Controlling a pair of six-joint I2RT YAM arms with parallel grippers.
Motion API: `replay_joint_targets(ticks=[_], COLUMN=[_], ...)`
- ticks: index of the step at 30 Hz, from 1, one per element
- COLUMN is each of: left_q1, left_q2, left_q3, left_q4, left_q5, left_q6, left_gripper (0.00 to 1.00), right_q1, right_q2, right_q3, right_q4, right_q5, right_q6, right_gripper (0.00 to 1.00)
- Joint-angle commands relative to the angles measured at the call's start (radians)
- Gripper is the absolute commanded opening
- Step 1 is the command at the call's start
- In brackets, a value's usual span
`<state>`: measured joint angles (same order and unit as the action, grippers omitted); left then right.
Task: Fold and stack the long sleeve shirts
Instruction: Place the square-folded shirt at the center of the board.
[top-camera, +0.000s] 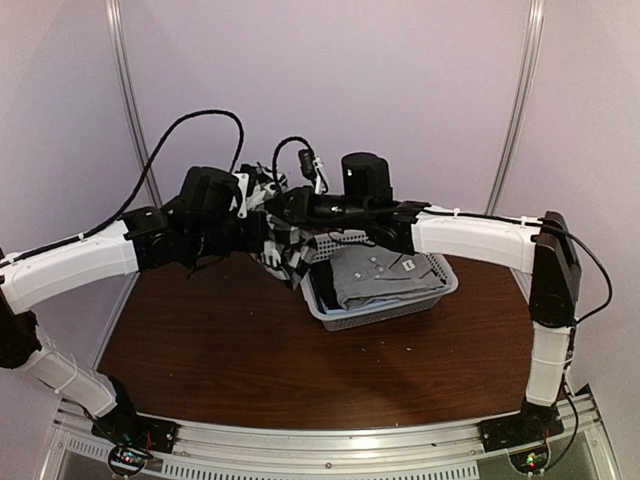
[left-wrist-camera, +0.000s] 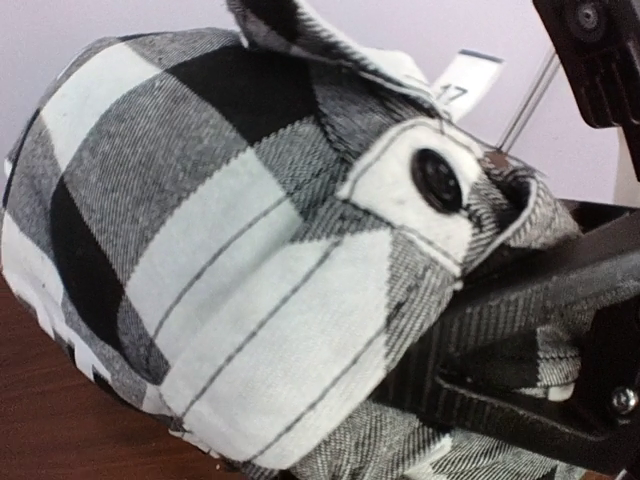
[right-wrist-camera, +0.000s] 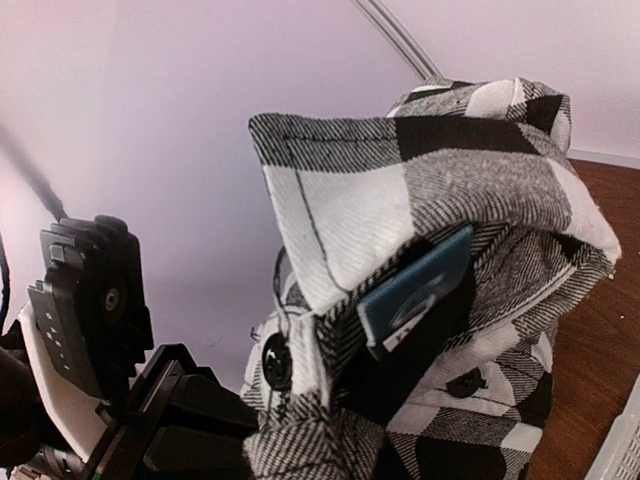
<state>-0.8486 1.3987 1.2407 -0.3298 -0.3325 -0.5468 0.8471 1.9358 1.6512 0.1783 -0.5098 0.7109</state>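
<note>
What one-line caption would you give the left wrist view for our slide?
Left gripper shut on a bunched black-and-white checked cloth shirt, round black button showing, over the dark brown wooden table.

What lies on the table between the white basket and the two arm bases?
Nothing: in the top view that stretch of the brown table is bare wood.

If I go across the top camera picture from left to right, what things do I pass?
First the left arm → black-and-white checked shirt → grey shirt → right arm.
</note>
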Motion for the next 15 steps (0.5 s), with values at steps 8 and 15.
replay_joint_targets(ticks=[8, 15], left_q1=[0.318, 0.397], left_q2=[-0.207, -0.196], left_q3=[-0.333, -0.474], left_q4=[-0.015, 0.047], left_q5=[-0.134, -0.032], left_q6=[-0.198, -0.195], left_gripper=[0.0, 0.0], right_q1=[0.058, 0.067], right_q2=[0.211, 0.268], right_q3=[0.084, 0.154], right_q4=[-0.12, -0.289], right_q5=[-0.003, 0.13], right_q6=[-0.012, -0.065], right_gripper=[0.78, 0.9])
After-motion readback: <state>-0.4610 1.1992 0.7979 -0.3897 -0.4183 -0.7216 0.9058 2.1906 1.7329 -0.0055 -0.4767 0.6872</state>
